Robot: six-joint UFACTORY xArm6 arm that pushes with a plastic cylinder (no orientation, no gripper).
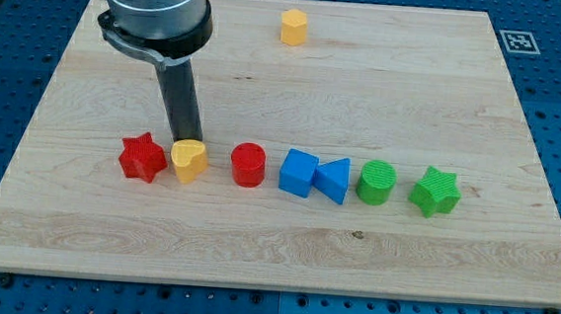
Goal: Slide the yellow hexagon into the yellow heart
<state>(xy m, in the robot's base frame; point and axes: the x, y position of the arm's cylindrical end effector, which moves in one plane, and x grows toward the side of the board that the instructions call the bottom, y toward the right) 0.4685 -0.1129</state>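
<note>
- My tip (187,140) sits just behind the yellow heart (189,161) — at its top edge in the view, touching it or very nearly so; I cannot tell which.
- My end effector is a plain dark rod, so it has no jaws and grips nothing.
- The yellow hexagon (294,26) stands alone near the view's top, well apart from the heart and from my tip.
- The heart is second from the left in a row across the middle of the tabletop (78,222).
- The red star (143,157) is just beside the heart on the view's left; the red cylinder (248,165) is near it on the right.
- Further right come the blue cube (298,172) and the blue triangle (334,180) — close together, perhaps touching — then the green cylinder (377,183) and the green star (434,192).
</note>
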